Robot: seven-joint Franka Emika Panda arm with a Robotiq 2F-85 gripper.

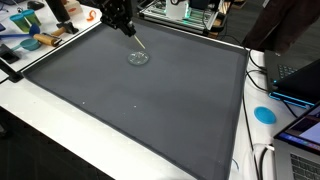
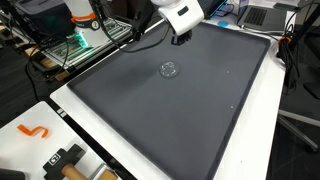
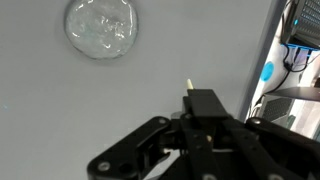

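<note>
A clear round glass dish (image 1: 138,58) lies on the dark grey mat (image 1: 150,105), near its far side; it also shows in another exterior view as the dish (image 2: 170,69) and in the wrist view as the dish (image 3: 101,27) at the upper left. My gripper (image 1: 127,28) hangs above and just behind it, shut on a thin pale stick (image 1: 140,42) that slants down toward the dish. In the wrist view the black fingers (image 3: 205,108) are pressed together, and only the stick's tip (image 3: 189,87) pokes out past them. The stick's tip is apart from the dish.
The mat (image 2: 200,110) covers most of a white table (image 1: 60,120). A blue disc (image 1: 264,114) and laptops (image 1: 300,75) lie off the mat's edge. Colourful clutter (image 1: 35,30) sits at a far corner. An orange hook (image 2: 32,131) lies on the white table; a metal rack (image 2: 75,50) stands beside it.
</note>
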